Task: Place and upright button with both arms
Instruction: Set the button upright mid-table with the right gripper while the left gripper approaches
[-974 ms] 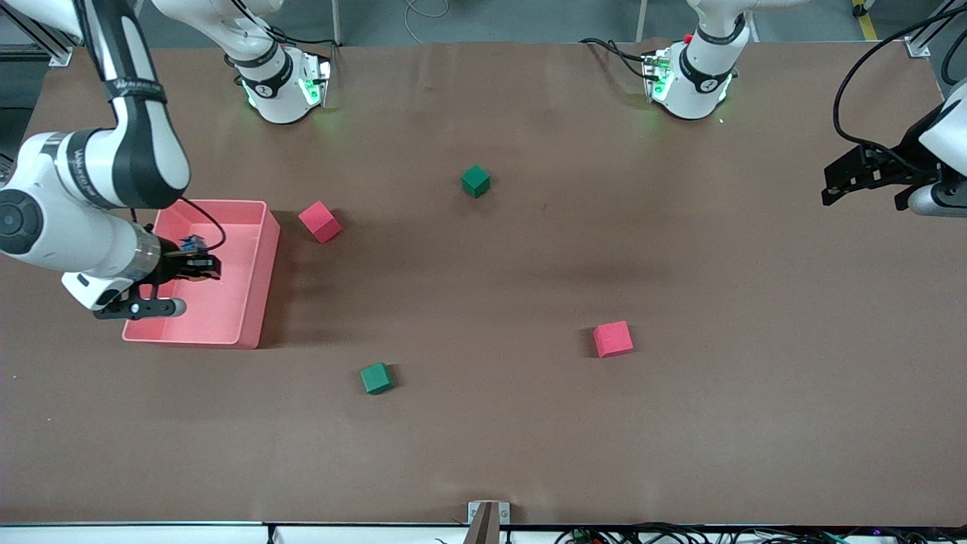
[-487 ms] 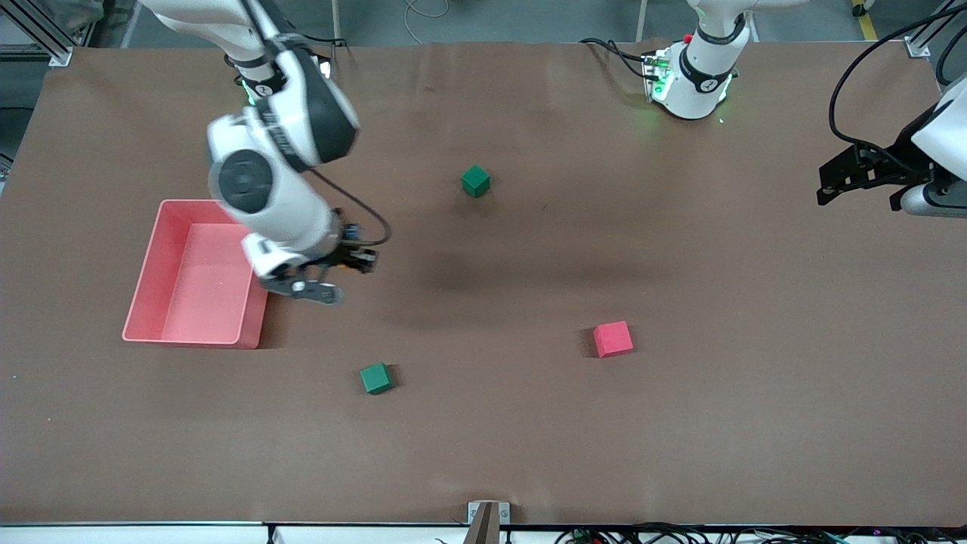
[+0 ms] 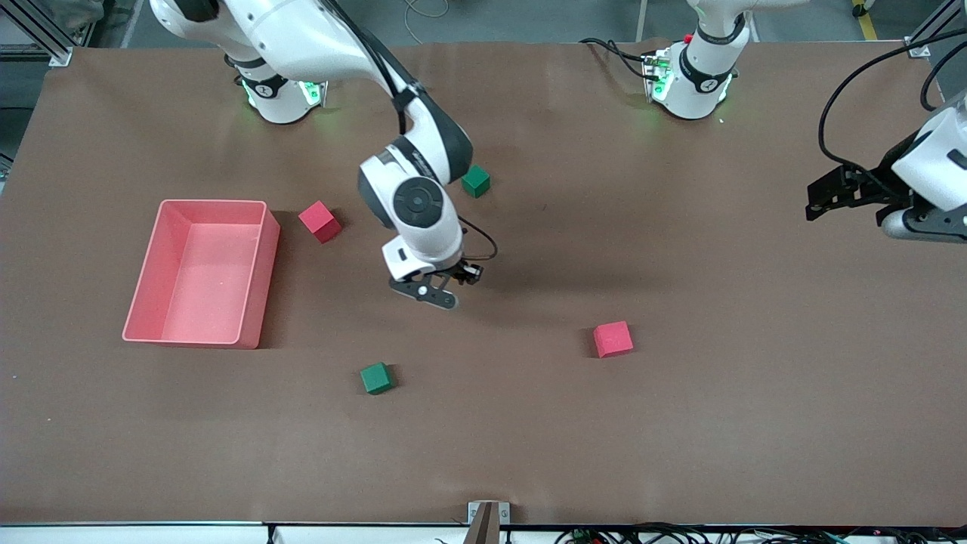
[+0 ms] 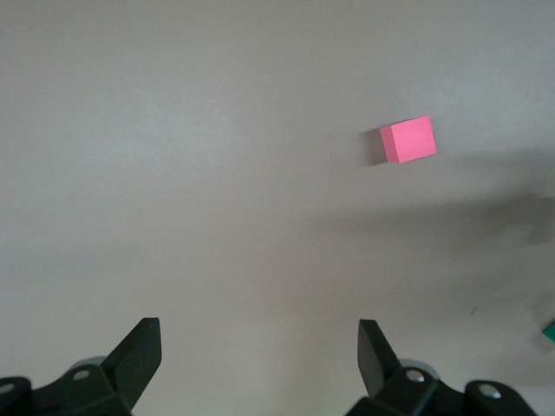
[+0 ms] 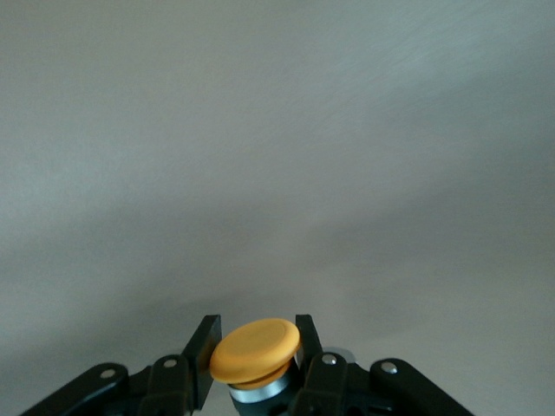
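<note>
The right gripper (image 3: 462, 278) clamps the small orange-capped push-button (image 5: 254, 350), carrying it above bare brown table away from the pink plastic tray (image 3: 257, 281), presumably for placing. The left gripper (image 3: 820, 198) waits, jaws wide.

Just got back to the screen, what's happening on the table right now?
The right gripper is shut on the button, orange cap showing, and holds it over bare table near the middle, away from the pink bin. The left gripper hangs open at its own end of the table, waiting. Two red cubes and two green cubes sit scattered on the table, untouched.
</note>
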Robot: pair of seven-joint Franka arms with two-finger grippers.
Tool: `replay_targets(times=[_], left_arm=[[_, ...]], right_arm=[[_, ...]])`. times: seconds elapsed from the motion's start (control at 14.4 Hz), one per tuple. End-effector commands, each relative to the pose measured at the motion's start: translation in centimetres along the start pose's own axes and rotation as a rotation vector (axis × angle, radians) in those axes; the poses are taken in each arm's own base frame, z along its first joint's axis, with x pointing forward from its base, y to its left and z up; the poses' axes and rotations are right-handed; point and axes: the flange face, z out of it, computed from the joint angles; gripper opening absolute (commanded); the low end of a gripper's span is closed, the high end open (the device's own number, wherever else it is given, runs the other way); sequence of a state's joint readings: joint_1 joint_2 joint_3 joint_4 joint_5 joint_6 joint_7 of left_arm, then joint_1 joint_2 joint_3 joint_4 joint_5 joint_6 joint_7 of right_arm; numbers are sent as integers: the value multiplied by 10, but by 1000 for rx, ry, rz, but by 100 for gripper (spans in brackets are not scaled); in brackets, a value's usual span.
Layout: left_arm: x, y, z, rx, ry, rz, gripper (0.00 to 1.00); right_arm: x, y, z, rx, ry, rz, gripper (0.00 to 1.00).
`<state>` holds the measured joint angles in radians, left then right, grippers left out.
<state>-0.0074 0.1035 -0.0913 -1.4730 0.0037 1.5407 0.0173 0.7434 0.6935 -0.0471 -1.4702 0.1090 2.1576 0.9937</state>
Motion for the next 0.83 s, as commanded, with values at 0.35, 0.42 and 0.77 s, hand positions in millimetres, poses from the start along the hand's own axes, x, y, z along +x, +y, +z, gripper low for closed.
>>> replay_targets(times=[0.35, 0.42, 0.77], left_arm=[[25, 31, 25, -6, 18, -40, 100], [28, 31, 28, -7, 25, -35, 100], [34, 36, 41, -7, 6, -20, 100]], right_arm=[[-26, -53, 58, 11, 170, -251, 8], [-32, -58, 65, 8, 172, -263, 10], [-29, -60, 65, -1, 194, -277, 100]])
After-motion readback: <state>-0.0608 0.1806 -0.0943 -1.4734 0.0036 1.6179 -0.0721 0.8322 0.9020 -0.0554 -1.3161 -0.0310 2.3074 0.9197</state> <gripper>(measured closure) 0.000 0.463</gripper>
